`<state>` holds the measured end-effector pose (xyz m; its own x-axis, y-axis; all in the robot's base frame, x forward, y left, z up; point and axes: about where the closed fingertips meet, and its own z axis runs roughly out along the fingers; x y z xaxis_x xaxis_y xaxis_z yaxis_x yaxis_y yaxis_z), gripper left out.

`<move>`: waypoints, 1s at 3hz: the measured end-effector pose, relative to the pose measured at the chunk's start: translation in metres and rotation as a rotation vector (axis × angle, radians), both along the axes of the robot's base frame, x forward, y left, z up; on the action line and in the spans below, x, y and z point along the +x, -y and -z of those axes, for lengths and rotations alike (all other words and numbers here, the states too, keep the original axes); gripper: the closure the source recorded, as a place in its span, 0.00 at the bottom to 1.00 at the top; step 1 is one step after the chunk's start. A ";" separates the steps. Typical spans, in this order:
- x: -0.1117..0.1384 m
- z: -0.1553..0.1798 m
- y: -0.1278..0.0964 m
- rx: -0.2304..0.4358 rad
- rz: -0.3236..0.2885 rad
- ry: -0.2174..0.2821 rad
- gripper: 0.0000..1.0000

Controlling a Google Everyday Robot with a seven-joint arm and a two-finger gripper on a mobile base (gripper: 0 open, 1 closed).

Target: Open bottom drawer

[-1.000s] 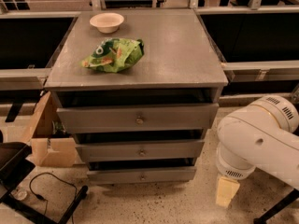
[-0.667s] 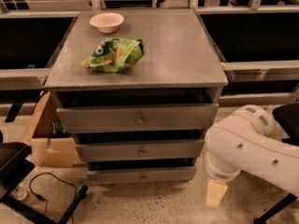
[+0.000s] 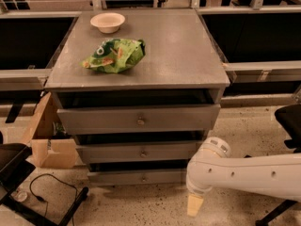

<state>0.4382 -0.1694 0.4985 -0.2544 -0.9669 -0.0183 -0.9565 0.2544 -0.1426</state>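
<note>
The bottom drawer [image 3: 136, 177] is the lowest grey front of the three-drawer cabinet, slim and flat, with a small round knob [image 3: 144, 178] at its centre. It sits close to flush under the two taller drawers. My white arm [image 3: 249, 173] reaches in from the right, low by the floor. The gripper [image 3: 194, 205] hangs down as a pale tan tip just right of and below the bottom drawer's right end, apart from the knob.
A green chip bag [image 3: 114, 55] and a white bowl [image 3: 107, 21] lie on the cabinet top [image 3: 178, 46]. A cardboard box [image 3: 47, 140] stands left of the cabinet. A black stand and cable [image 3: 42, 197] lie on the floor at lower left. A black chair [image 3: 289, 121] is at right.
My arm has swung left and lower across the floor, bringing the gripper tip closer to the bottom drawer's right end. The drawers have not moved.
</note>
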 end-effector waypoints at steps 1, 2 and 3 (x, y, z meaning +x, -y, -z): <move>0.024 0.052 -0.013 0.034 -0.018 0.001 0.00; 0.045 0.073 -0.020 0.072 -0.018 -0.014 0.00; 0.044 0.074 -0.026 0.092 -0.027 -0.030 0.00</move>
<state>0.4826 -0.1438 0.4242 -0.2298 -0.9681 -0.1000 -0.9667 0.2389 -0.0913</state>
